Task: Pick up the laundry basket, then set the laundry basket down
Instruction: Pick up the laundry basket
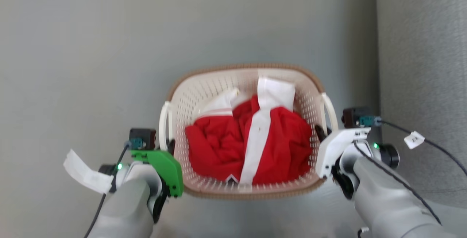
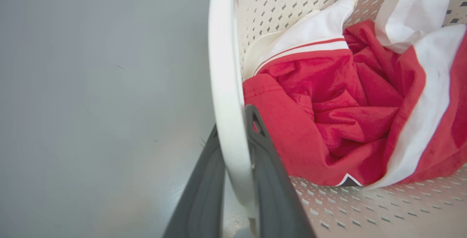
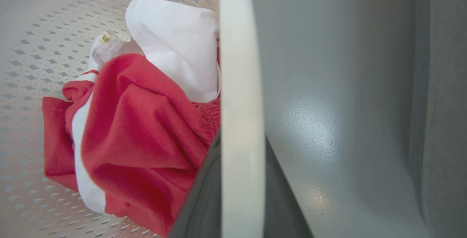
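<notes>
Two grippers flanked the laundry basket in the head view, the left gripper at one white side handle and the right gripper at the other, so the basket sat squarely between the two sets of jaws. A crumpled red and white garment lay inside, low in the basket; the load looked light, and the perforated plastic probably flexes a little. Whether the basket rested on the grey floor or hung just clear of it could not be told. Outboard of the right jaws ran a darker grey textured strip, near enough to mind when carrying.

Left wrist view: the left gripper had its jaws closed on the left handle, one finger on each side, garment just inboard.

Right wrist view: the right gripper likewise clamped the right handle. These smooth handles seemed the sound hold, though slippery if the arms lift unevenly.
</notes>
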Motion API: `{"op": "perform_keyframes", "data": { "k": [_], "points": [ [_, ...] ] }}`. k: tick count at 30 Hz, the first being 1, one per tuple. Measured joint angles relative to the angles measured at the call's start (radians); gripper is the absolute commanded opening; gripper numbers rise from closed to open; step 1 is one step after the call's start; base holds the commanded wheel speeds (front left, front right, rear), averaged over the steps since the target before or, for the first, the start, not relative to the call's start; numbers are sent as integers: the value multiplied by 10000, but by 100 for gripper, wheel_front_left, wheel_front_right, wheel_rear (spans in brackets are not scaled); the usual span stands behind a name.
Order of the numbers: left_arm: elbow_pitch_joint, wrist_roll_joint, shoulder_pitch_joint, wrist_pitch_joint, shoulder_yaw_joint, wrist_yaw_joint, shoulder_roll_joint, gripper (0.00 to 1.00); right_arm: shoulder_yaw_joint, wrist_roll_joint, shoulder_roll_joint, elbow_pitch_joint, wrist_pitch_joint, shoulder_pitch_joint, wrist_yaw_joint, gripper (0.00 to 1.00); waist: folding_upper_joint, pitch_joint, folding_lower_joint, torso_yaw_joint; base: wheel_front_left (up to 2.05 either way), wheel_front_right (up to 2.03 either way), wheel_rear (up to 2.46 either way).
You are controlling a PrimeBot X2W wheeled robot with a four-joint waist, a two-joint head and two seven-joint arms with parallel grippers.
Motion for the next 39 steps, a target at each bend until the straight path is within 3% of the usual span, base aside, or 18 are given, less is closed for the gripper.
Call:
{"op": "perform_keyframes", "data": {
  "k": [10, 20, 39],
  "points": [
    [295, -380, 839, 598, -228, -320, -2, 0, 617, 752, 25, 86, 821, 907, 6, 0, 0, -1279, 0, -177, 0, 0, 0],
    [514, -560, 1498, 1030, -389, -349, 0, 0, 1229, 1381, 15, -81, 1482, 1697, -12, 0, 0, -2510, 0, -322, 0, 0, 0],
    [570, -945, 2261, 1325, -552, -372, 73, 0, 2192, 2336, -77, -648, 2094, 2528, -541, 0, 0, -3981, 0, -517, 0, 0, 0]
  ]
}}
